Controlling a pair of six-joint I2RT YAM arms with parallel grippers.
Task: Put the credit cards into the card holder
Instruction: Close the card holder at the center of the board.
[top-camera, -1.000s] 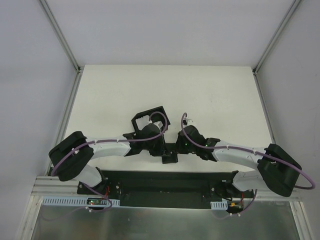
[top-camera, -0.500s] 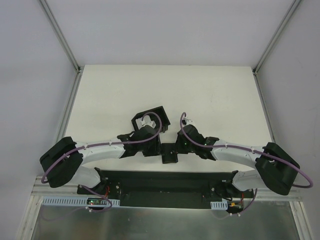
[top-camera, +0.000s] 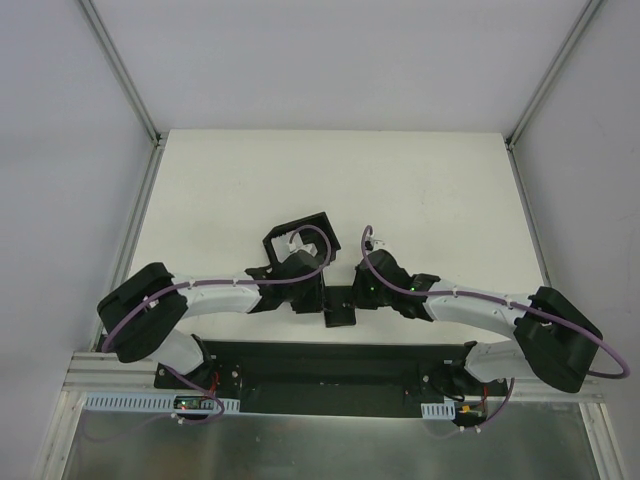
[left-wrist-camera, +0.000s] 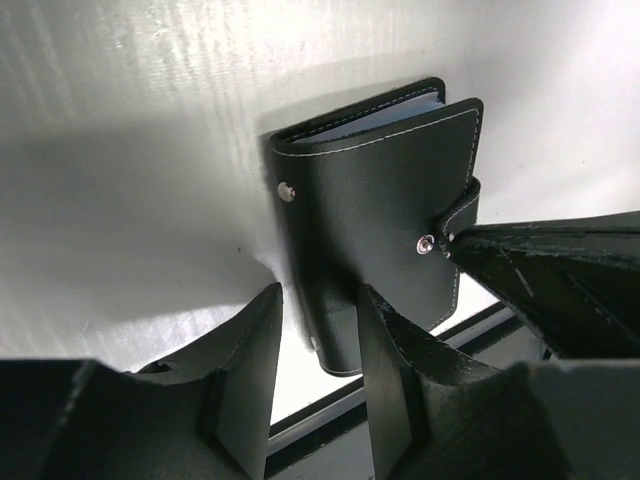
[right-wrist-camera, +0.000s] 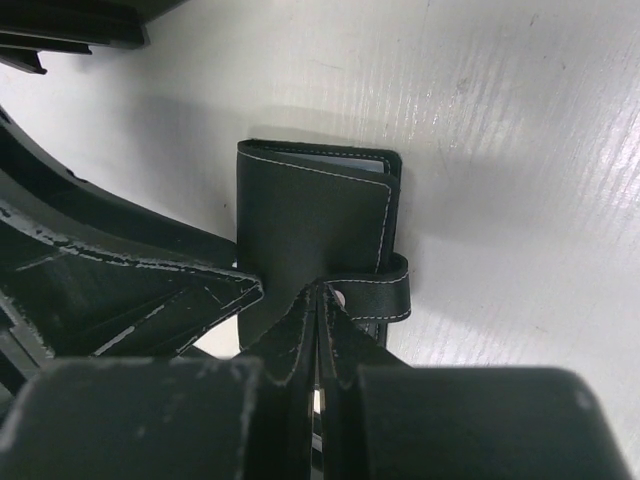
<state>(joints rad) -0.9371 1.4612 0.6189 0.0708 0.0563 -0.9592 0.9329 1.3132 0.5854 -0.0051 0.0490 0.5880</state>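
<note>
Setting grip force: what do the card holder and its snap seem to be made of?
Card holder: probably leather or faux leather, matte black, with pale stitching along the edges. Snap: looks like metal, a small, shiny, silvery stud.

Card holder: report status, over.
Right gripper shut on snap tab of small black stitched folding wallet. Left gripper open, straddling its corner. Wallet folded, tab unsnapped.

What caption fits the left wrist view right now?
Left gripper open around a corner of the folded black wallet; closed right gripper at its snap tab.
</note>
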